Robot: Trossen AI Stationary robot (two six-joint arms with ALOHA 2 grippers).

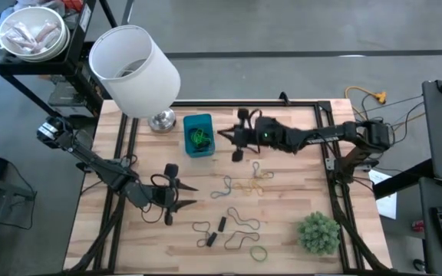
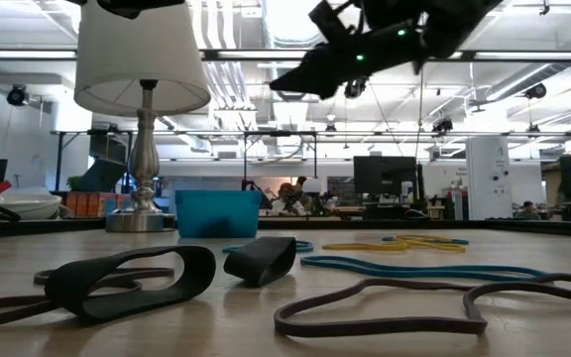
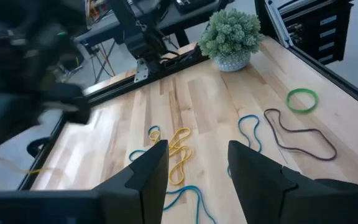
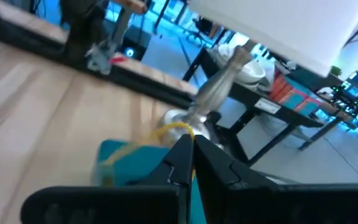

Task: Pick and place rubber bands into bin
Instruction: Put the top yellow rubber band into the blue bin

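**Yellow band pinched over blue bin; left end effector partly open and empty**

Yellow rubber band (image 4: 166,132) is pinched at the tips of the right end effector (image 4: 191,149), whose fingers are pressed together; in the right wrist view the loop trails from the tips toward the bin. In the high view the right end effector (image 1: 225,134) is raised above the counter (image 1: 298,192), just beside the right edge of the blue bin (image 1: 198,135). The bin stands near the far edge of the counter, next to the metal base of the lamp (image 1: 162,120), and already contains a tangle of green bands (image 1: 199,139). The white lamp shade (image 1: 133,69) overhangs the far left corner.

The left end effector (image 1: 188,195) sits low over the left-centre of the counter with its fingers (image 3: 149,174) partly open and nothing between them.

Loose rubber bands (image 1: 240,222) remain on the wood to the right of the left end effector:
- a yellow cluster (image 1: 253,185) with a teal loop (image 1: 225,188) at mid-counter, below the right arm;
- a dark brown loop (image 1: 242,219) and two short black bands (image 1: 222,224) toward the near edge;
- a green ring (image 1: 258,252) at the near edge, near the plant.

The small potted green plant (image 1: 318,232) stands at the near right corner, apart from the bands. In the low view the black bands (image 2: 261,260) and the brown loop (image 2: 385,302) lie flat in the foreground, with the bin (image 2: 217,213) behind them.
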